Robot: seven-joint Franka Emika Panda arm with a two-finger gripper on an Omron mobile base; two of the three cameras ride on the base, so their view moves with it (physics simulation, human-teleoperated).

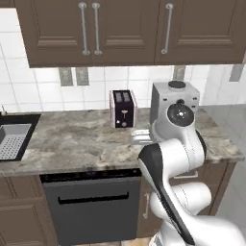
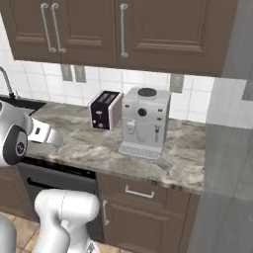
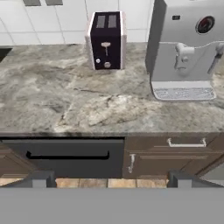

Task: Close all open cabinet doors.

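Three upper cabinet doors (image 1: 91,29) hang flush and shut above the counter (image 1: 72,139), well above and beyond the gripper (image 3: 111,179), whose fingers (image 3: 39,179) stand spread wide with nothing between them. Their long handles run vertically. The one lower cabinet door (image 3: 144,164) (beside the dishwasher (image 3: 65,155)) lies just ahead of the fingertips, likewise seemingly shut. No door in sight stands ajar, so the open one probably lies off-frame. The arm hides part of the coffee machine (image 2: 143,123); the toaster (image 2: 105,109) stands beside it.

Arm (image 1: 168,163) hides coffee machine (image 1: 166,103) front; sink (image 1: 12,139) cropped.
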